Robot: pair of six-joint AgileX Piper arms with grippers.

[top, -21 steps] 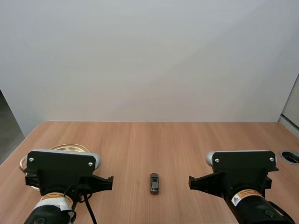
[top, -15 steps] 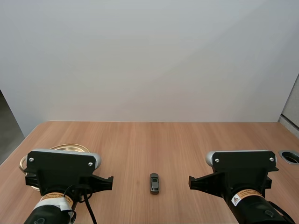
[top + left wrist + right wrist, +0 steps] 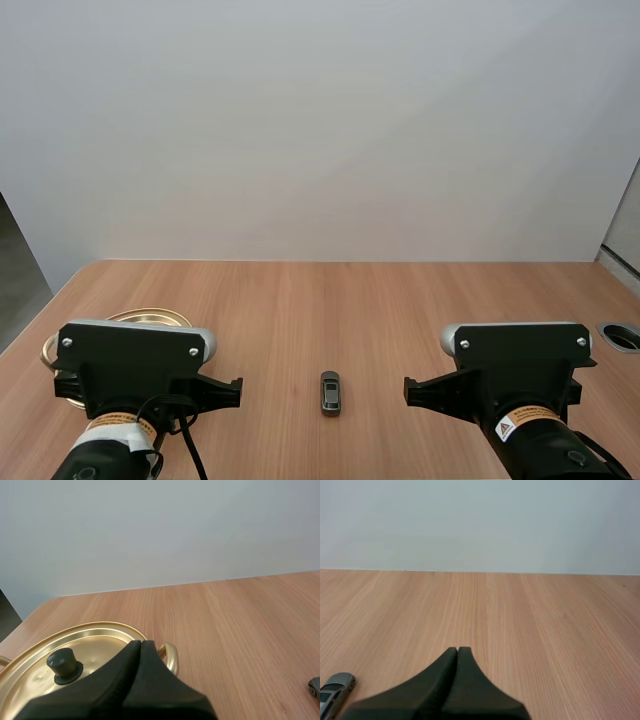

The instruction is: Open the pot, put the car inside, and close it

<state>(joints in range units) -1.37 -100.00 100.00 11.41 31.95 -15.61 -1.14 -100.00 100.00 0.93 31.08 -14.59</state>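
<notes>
A small grey toy car (image 3: 330, 392) lies on the wooden table between my two arms, pointing away from me. The gold pot (image 3: 150, 318) stands at the near left, mostly hidden behind my left arm in the high view. In the left wrist view its gold lid (image 3: 95, 647) sits on it with a dark knob (image 3: 63, 663), and one loop handle (image 3: 170, 656) sticks out. My left gripper (image 3: 140, 644) hovers shut just over the lid, beside the knob. My right gripper (image 3: 457, 650) is shut above bare table, with the car (image 3: 334, 694) off to its side.
A round cable port (image 3: 622, 335) is set in the table at the right edge. The table (image 3: 400, 310) stretches bare to a pale wall behind. The left table edge runs close to the pot.
</notes>
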